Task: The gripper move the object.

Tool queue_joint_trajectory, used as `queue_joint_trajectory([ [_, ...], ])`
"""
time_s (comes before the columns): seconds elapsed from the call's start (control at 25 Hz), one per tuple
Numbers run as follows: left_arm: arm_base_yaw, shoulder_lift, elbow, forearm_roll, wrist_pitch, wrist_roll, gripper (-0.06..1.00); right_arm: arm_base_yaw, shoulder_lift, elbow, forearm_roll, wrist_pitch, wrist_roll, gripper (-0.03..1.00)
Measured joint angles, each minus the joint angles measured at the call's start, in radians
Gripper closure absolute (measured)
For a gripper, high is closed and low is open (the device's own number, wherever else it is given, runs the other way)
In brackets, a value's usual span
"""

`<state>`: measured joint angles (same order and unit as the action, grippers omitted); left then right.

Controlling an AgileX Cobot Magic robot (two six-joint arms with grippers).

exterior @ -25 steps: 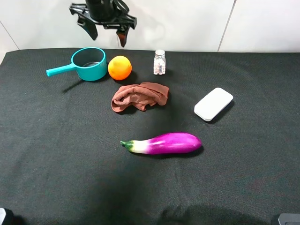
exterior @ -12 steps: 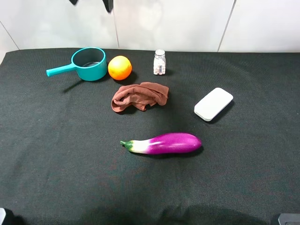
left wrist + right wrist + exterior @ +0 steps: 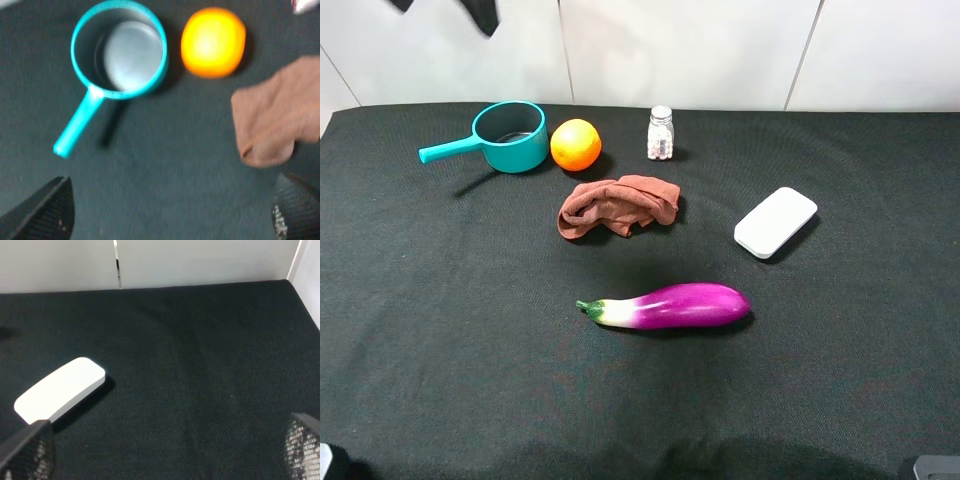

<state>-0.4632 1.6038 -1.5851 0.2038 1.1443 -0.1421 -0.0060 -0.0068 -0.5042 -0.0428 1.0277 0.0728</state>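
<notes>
The round bright orange fruit [image 3: 575, 144] rests on the black cloth at the back, touching or nearly touching the right side of the teal pot [image 3: 510, 135]. It also shows in the left wrist view [image 3: 213, 42], next to the pot [image 3: 120, 50]. My left gripper [image 3: 440, 8] hangs high above the back left, up and left of the fruit, mostly cut off by the frame's top edge. Its fingertips [image 3: 42, 210] stand wide apart with nothing between them. My right gripper [image 3: 165, 455] is open and empty over bare cloth near the white case [image 3: 60, 390].
A crumpled brown cloth [image 3: 618, 205] lies just in front of the fruit. A small pill bottle [image 3: 661, 133] stands to its right. A white case [image 3: 776, 221] lies at the right. A purple eggplant [image 3: 670, 305] lies mid-table. The white wall [image 3: 720, 50] rises behind.
My left gripper has risen from just above the fruit and pot and moved left, now almost out of the top of the high view. The objects have not moved.
</notes>
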Motion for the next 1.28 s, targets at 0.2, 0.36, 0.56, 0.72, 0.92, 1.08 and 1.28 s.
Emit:
queue_joint_trajectory([
  [0.2,0.000,-0.175,0.233,-0.001,-0.016,0.000,0.11,0.000,0.000,0.000,0.000,0.000,0.000,0.27],
  [0.36,0.000,-0.326,0.390,-0.006,-0.017,0.000,0.11,0.000,0.000,0.000,0.000,0.000,0.000,0.27],
  [0.56,0.001,-0.529,0.582,-0.047,-0.021,-0.001,0.11,0.000,0.000,0.000,0.000,0.000,0.000,0.27],
  [0.72,0.001,-0.714,0.725,-0.053,-0.023,-0.001,0.11,0.000,0.000,0.000,0.000,0.000,0.000,0.27],
  [0.92,0.001,-0.952,0.860,-0.053,-0.015,-0.014,0.11,0.000,0.000,0.000,0.000,0.000,0.000,0.27],
  [1.08,0.037,-1.112,0.937,-0.056,0.019,-0.022,0.11,0.000,0.000,0.000,0.000,0.000,0.000,0.27],
  [1.28,0.174,-1.272,1.002,-0.056,0.033,0.023,0.11,0.000,0.000,0.000,0.000,0.000,0.000,0.27],
])
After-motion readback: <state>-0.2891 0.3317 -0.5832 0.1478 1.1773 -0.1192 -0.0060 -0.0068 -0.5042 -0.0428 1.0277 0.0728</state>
